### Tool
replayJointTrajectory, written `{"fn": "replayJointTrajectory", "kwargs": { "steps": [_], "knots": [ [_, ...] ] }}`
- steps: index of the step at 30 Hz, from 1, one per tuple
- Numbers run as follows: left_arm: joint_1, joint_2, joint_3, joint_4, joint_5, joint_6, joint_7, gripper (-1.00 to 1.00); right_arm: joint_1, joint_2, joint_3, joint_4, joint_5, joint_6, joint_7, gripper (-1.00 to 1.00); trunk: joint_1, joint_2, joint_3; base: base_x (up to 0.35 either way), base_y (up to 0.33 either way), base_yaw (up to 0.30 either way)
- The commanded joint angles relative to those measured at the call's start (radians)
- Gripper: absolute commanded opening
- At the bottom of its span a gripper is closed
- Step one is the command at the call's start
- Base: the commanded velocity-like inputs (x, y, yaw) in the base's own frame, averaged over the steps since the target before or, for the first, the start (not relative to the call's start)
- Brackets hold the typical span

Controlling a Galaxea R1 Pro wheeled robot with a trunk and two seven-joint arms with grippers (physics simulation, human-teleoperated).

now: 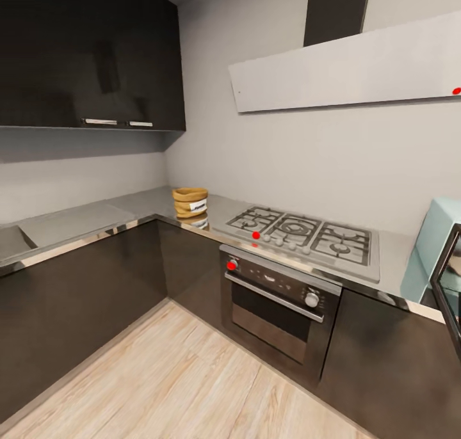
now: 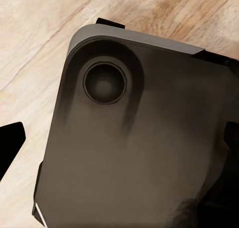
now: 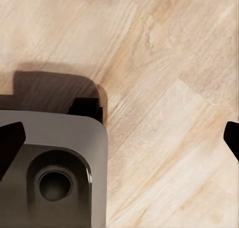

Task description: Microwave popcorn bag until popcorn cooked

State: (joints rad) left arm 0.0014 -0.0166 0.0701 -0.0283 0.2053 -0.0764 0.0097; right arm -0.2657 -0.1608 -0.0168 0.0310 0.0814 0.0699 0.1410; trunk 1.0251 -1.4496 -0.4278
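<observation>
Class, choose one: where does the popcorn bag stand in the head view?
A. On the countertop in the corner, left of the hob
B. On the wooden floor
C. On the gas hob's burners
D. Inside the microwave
A: the popcorn bag stands on the countertop in the corner, left of the hob.

The robot's base [image 2: 144, 153] is a dark grey, smooth-skinned slab with rounded corners, a paler grey rim and a round recessed socket [image 3: 55, 184], while black fingertips [image 3: 9, 141] edge both wrist views.
</observation>
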Motion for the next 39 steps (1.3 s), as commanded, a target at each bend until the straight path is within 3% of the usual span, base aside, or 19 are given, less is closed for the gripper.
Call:
{"fn": "replayJointTrajectory", "kwargs": {
  "steps": [1, 27, 33, 39],
  "knots": [
    [0.000, 0.000, 0.007, -0.001, 0.000, -0.002, 0.001, 1.00, -0.001, -0.002, -0.001, 0.001, 0.011, 0.000, 0.003, 1.00, 0.000, -0.001, -0.001, 0.000, 0.000, 0.005],
    [0.000, 0.000, 0.006, -0.001, 0.003, 0.000, 0.001, 1.00, -0.001, 0.006, 0.001, 0.001, 0.015, 0.001, 0.004, 1.00, 0.000, -0.001, -0.001, 0.000, 0.054, 0.000],
    [0.000, 0.000, 0.006, -0.001, 0.003, 0.000, 0.001, 1.00, -0.001, 0.008, 0.001, 0.001, 0.015, 0.001, 0.003, 1.00, -0.023, 0.041, 0.018, 0.000, 0.000, 0.000],
    [0.000, -0.001, 0.007, -0.001, 0.002, 0.000, 0.000, 1.00, -0.001, 0.008, 0.001, 0.001, 0.014, 0.002, 0.003, 1.00, -0.023, 0.041, 0.018, 0.000, 0.000, 0.000]
  ]
}}
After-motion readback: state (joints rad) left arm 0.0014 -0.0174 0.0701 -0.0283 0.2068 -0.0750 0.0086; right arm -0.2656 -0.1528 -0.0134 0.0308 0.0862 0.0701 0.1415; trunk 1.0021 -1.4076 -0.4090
